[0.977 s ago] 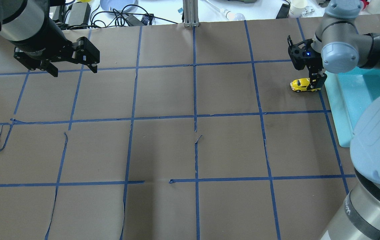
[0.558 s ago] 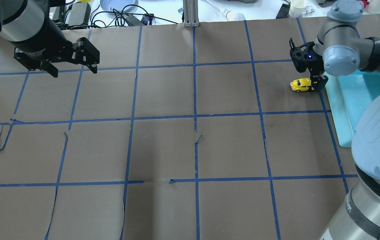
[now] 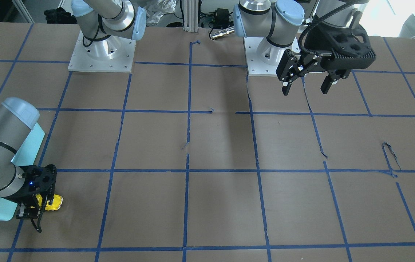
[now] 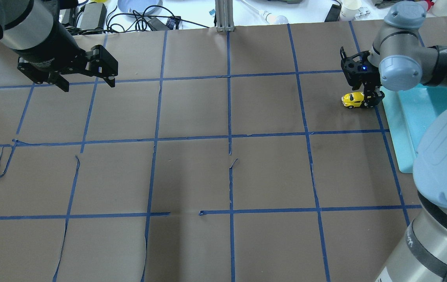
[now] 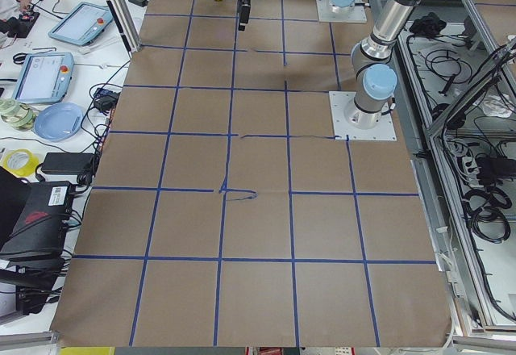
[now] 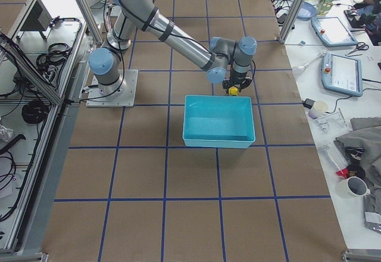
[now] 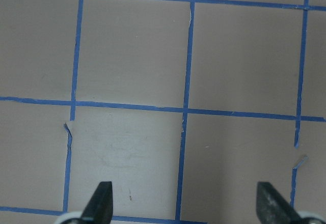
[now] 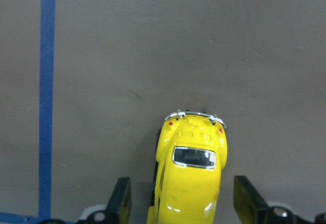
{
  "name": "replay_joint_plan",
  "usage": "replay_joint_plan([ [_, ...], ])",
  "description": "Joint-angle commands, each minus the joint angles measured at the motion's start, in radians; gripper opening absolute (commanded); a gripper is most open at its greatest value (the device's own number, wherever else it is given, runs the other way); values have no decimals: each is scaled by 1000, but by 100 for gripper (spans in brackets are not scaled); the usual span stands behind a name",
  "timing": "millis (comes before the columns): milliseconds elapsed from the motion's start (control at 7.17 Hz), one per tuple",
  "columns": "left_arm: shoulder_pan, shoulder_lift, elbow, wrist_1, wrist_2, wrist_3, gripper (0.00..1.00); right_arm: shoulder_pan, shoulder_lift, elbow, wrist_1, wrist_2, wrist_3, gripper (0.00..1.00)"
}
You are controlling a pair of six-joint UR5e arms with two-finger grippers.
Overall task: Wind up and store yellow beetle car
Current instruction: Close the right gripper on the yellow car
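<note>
The yellow beetle car (image 4: 352,100) stands on its wheels on the brown table, just left of the teal bin (image 4: 423,113). My right gripper (image 4: 370,100) is low over it. In the right wrist view the car (image 8: 191,183) sits between the fingers (image 8: 122,201) with a small gap on each side, so the gripper (image 8: 183,203) is open around it. In the front view the car (image 3: 52,202) pokes out from under the right gripper (image 3: 34,211). My left gripper (image 4: 86,82) hangs open and empty over the far left; it also shows in the left wrist view (image 7: 186,206).
The teal bin (image 6: 217,122) has raised walls and lies at the table's right edge, right beside the car (image 6: 233,90). Blue tape lines (image 4: 229,137) grid the brown paper. Cables and clutter (image 4: 141,15) lie beyond the far edge.
My right wrist has shifted slightly toward the table's near side over the car. The car has barely moved. The left arm has stayed still.
</note>
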Motion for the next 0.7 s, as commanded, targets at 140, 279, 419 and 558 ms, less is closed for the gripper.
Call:
replay_joint_plan([
  [140,-1,-1,-1,0,-2,-1,100,0,-4,-3,0,3,0,7],
  [279,-1,-1,-1,0,-1,-1,100,0,-13,-8,1,-1,0,4],
  [419,1,-1,-1,0,-1,-1,100,9,-40,-21,8,5,6,4],
  [558,1,-1,-1,0,4,1,100,11,-68,-34,24,12,10,4],
])
